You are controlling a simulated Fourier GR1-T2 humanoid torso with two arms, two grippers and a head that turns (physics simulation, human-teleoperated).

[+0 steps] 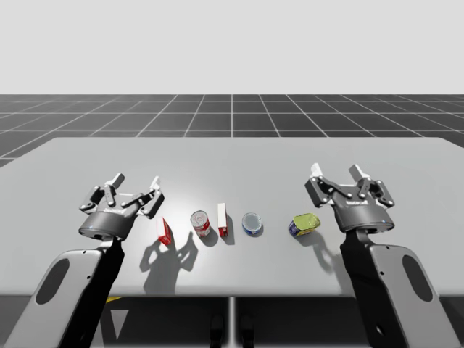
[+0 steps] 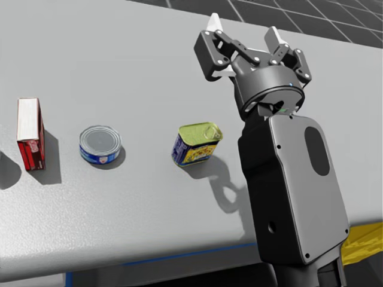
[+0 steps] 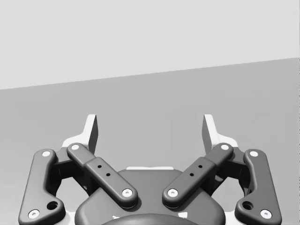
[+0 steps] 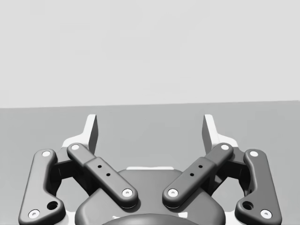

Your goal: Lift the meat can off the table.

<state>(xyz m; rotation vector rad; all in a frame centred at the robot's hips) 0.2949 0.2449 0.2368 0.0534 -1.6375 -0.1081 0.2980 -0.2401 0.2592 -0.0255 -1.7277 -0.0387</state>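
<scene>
Nearest: dark casing of the right forearm, and past it the right gripper [image 1: 336, 174], fingers spread wide, empty, raised just beside the meat can [image 1: 304, 224]. Left gripper [image 1: 135, 181] equally wide and empty, well apart from it. Meat can on the table [image 1: 406, 159], squat and rounded-rectangular, yellow-green lid, blue sides, near a round blue can [image 1: 252, 223]. Probably rigid metal, fairly heavy, smooth and slippery; best pinched across the two flat long sides, low down. Far sides and base hidden; hard to tell whether quite level.
</scene>
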